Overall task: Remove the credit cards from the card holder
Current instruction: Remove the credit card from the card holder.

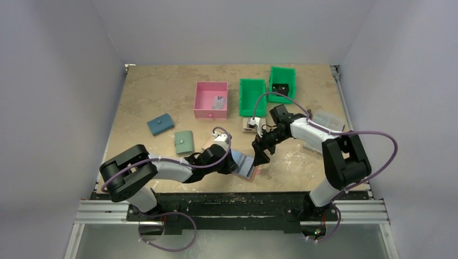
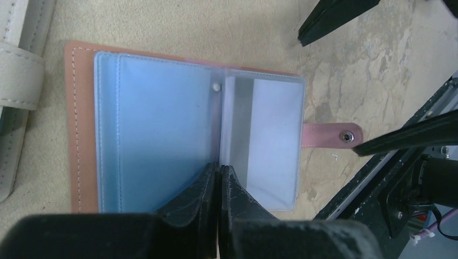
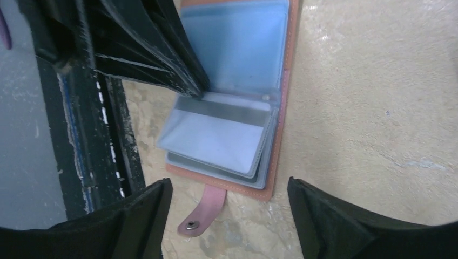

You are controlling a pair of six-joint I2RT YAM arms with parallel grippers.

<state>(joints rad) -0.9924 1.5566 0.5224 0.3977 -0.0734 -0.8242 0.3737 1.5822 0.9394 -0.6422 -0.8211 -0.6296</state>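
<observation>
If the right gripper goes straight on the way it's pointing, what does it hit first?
Most likely the holder: the open right gripper points at its snap-tab end, where a clear sleeve shows a pale card. Depth is unclear, so the tab might touch first.

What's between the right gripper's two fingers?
The card holder's snap strap and bare table, seen in the right wrist view; the right gripper is open.
</observation>
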